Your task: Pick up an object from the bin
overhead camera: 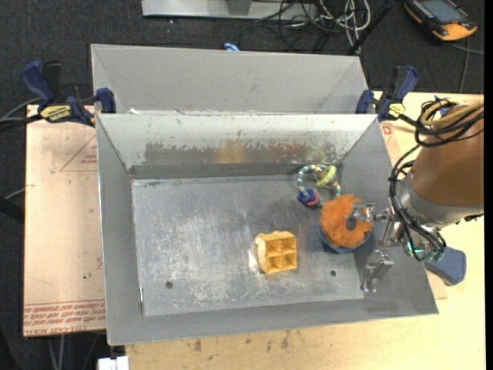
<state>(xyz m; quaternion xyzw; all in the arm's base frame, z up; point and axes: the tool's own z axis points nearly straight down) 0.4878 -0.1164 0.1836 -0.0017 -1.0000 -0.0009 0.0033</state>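
My gripper [371, 243] is low over the bin's right side, near the right wall. Its two fingers stand apart, one at the top beside an orange fuzzy thing [340, 220] with a blue underside, the other lower down towards the bin's front. The gripper is open, and the orange thing lies just left of it, not between the fingers. The upper finger looks close to or touching its right edge; I cannot tell which. A yellow waffle-like block [277, 253] lies on the floor further left. A multicoloured ring toy [316, 182] lies just behind the orange thing.
The arm with its brown cover and cables comes in over the bin's right rim. The three things sit in the bin's right half, and the bin's sloped right wall is right beside the gripper.
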